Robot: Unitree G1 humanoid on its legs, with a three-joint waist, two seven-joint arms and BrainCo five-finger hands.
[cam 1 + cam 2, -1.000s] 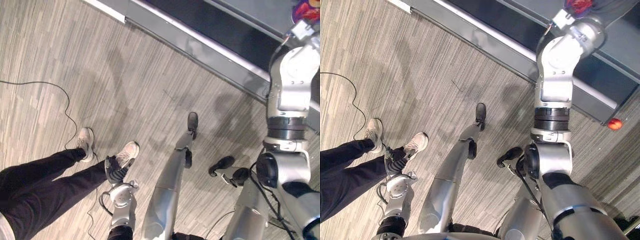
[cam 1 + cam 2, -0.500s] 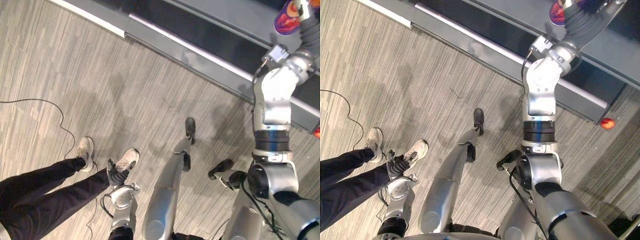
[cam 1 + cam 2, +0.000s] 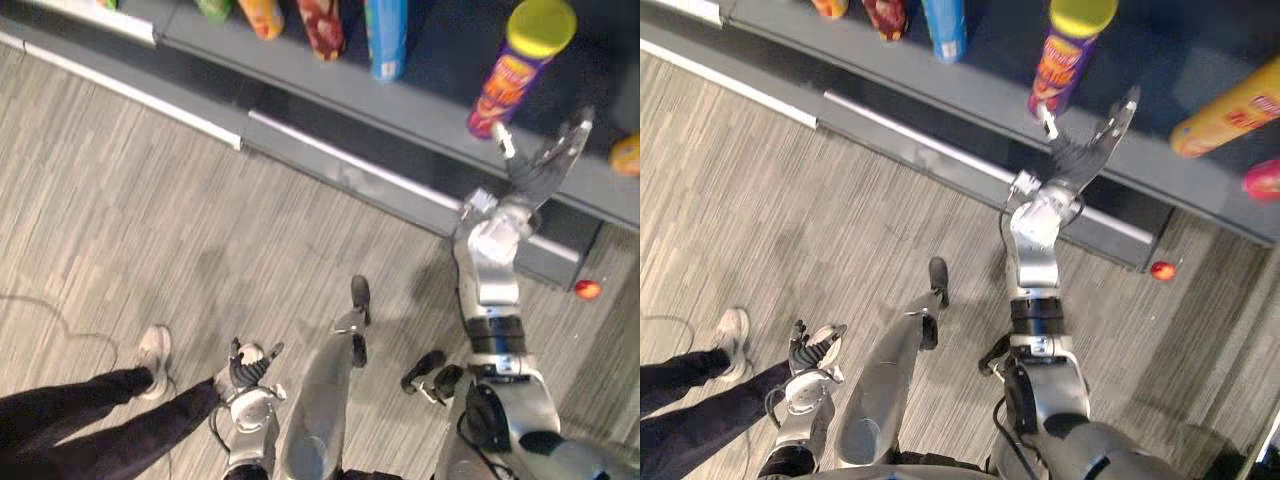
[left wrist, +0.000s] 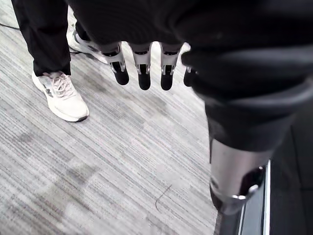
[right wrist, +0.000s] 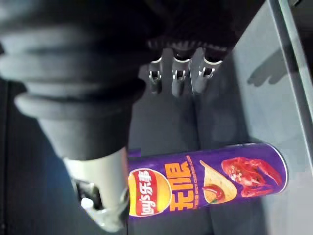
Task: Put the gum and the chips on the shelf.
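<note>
right hand [image 3: 1077, 155] raised — spread, left hand [image 3: 246, 366] low

Purple chips can [image 3: 505, 90] — yellow lid [image 3: 541, 20] — grey shelf [image 3: 400, 108]

Along the shelf [image 3: 290, 70], the picture's upper edge cuts the blue can [image 3: 386, 40] and red can [image 3: 322, 22]; an orange can [image 3: 1230, 108] and a pink thing [image 3: 1262, 180] run off the right edge. The red speck [image 3: 587, 289] on the floor [image 3: 200, 200] is too small to tell. The right hand [image 5: 100, 188] covers one end of the chips can [image 5: 220, 178]
</note>
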